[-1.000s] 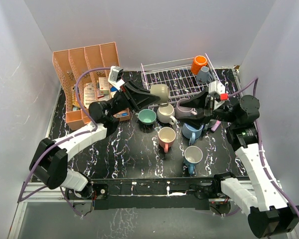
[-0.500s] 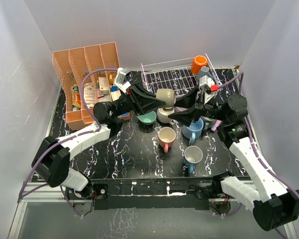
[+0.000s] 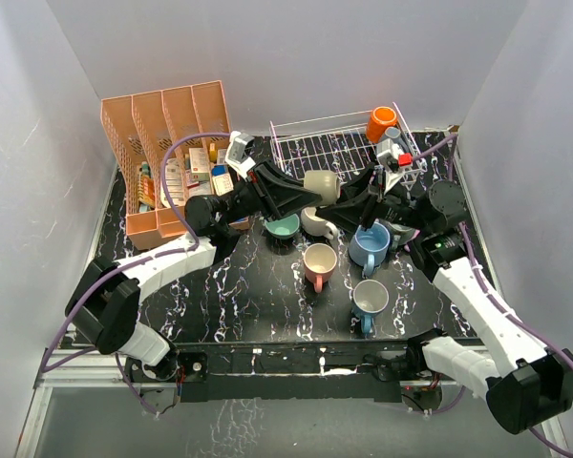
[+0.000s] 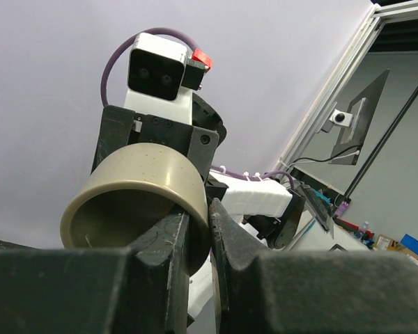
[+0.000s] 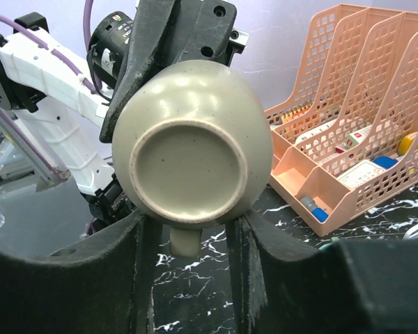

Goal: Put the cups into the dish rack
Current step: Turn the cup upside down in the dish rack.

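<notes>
While held clear of the worktop (image 3: 248, 277), the olive mug (image 3: 320, 183) lies on its side at the six o'clock edge of the white dish rack (image 3: 329, 151). From nine o'clock the left end effector (image 3: 306, 194) pinches its rim. From three o'clock the right end effector (image 3: 346, 198) straddles its handle; whether its fingers press the mug is unclear.

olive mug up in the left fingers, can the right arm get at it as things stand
Probably yes. The left fingers hold the olive mug in the air by its rim, base toward the right arm; the right fingers flank its handle, nothing between. Whether they press on it is unclear.
</notes>
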Robot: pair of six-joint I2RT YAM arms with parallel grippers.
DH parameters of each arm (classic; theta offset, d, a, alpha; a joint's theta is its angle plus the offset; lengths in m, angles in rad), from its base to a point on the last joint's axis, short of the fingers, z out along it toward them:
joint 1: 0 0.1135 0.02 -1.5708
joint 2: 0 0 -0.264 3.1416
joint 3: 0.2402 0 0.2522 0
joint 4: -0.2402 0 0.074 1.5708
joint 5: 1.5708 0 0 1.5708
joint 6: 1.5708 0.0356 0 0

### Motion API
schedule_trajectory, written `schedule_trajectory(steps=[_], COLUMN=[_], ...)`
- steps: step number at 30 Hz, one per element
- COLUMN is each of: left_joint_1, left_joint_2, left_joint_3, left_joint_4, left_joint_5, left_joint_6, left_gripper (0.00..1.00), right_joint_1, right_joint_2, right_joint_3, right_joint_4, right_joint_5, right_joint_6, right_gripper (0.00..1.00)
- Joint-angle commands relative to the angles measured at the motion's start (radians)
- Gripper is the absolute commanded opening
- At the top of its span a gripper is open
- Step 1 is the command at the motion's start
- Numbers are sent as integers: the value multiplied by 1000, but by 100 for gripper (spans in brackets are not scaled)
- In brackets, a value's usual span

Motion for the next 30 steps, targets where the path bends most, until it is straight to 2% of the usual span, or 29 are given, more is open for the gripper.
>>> schedule_trajectory(steps=[1,6,10,17,23,30], left_joint_1=[-8,-10,-10,-10,-10,-10], left_joint_2=[-21,-14,-10,-12,-39,-110], left_joint_3=[41,44,38,13,-34,-89], left_joint_4=[159,158,161,158,149,76], left_joint_5=[-26,-22,-23,-34,-69,-116], left_joint_6=[30,33,30,39,57,113], left_gripper=[0,0,0,0,25,50], right_joint_1=[20,24,24,24,24,20], right_joint_2=[3,8,8,9,11,8], right_joint_3=[-7,-9,-10,-11,-4,-5], right_joint_4=[88,93,93,88,86,77], right_joint_5=[27,34,35,28,6,-2], right_joint_6=[38,46,52,46,28,6], right_gripper=[39,25,8,8,8,8])
